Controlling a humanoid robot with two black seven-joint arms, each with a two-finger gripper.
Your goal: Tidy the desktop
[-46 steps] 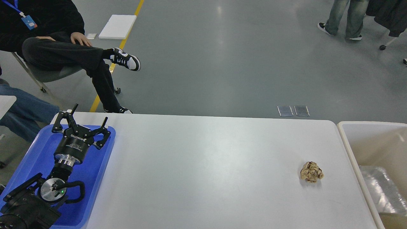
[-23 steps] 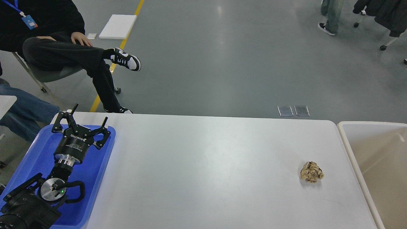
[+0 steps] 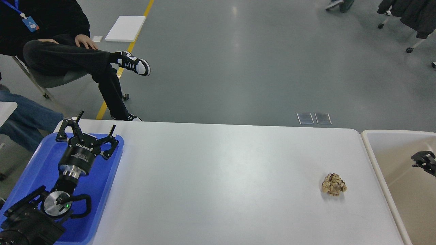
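Observation:
The white desktop (image 3: 218, 177) fills the middle of the head view. A crumpled brown paper ball (image 3: 334, 184) lies on it near the right edge. My left gripper (image 3: 97, 120) is open and empty, held over the blue tray (image 3: 37, 170) at the table's left end. A small dark part of my right gripper (image 3: 424, 160) shows at the right edge, over the beige bin (image 3: 374, 160). I cannot tell its fingers apart. It is well to the right of the paper ball.
A seated person (image 3: 68, 51) and another person's leg (image 3: 27, 119) are beyond the table's far left corner. The bin with a cream rim stands against the table's right end.
My right gripper has come into view over the bin. Clear plastic seen in the bin a second ago no longer shows. The left arm and paper ball have not moved.

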